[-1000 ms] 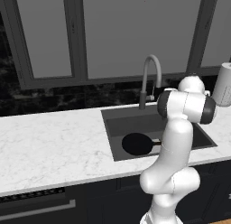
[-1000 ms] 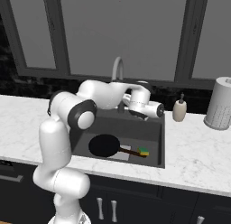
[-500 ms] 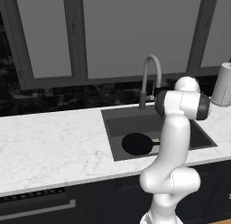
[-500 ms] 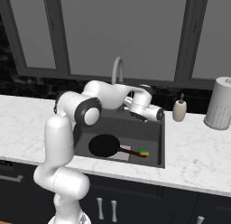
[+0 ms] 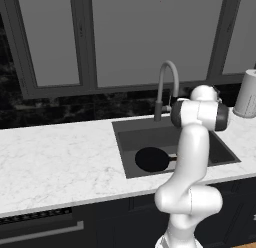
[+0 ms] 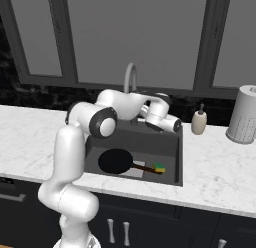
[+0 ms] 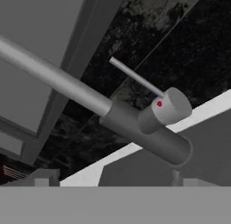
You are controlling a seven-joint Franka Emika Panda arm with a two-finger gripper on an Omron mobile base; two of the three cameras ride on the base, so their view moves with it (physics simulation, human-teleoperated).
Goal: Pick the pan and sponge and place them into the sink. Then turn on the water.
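With the pan (image 6: 115,161) and sponge (image 6: 159,168) already in the sink (image 6: 172,157), the empty, wide-apart pincer (image 6: 176,126) should nudge the faucet's thin lever (image 7: 135,77) gently sideways.

No text, label, brand, number or sign can be read on anything pictured. The only mark to be found is a small red dot, without lettering, on the curved side of the faucet's valve knob (image 7: 168,108) in the hand view.
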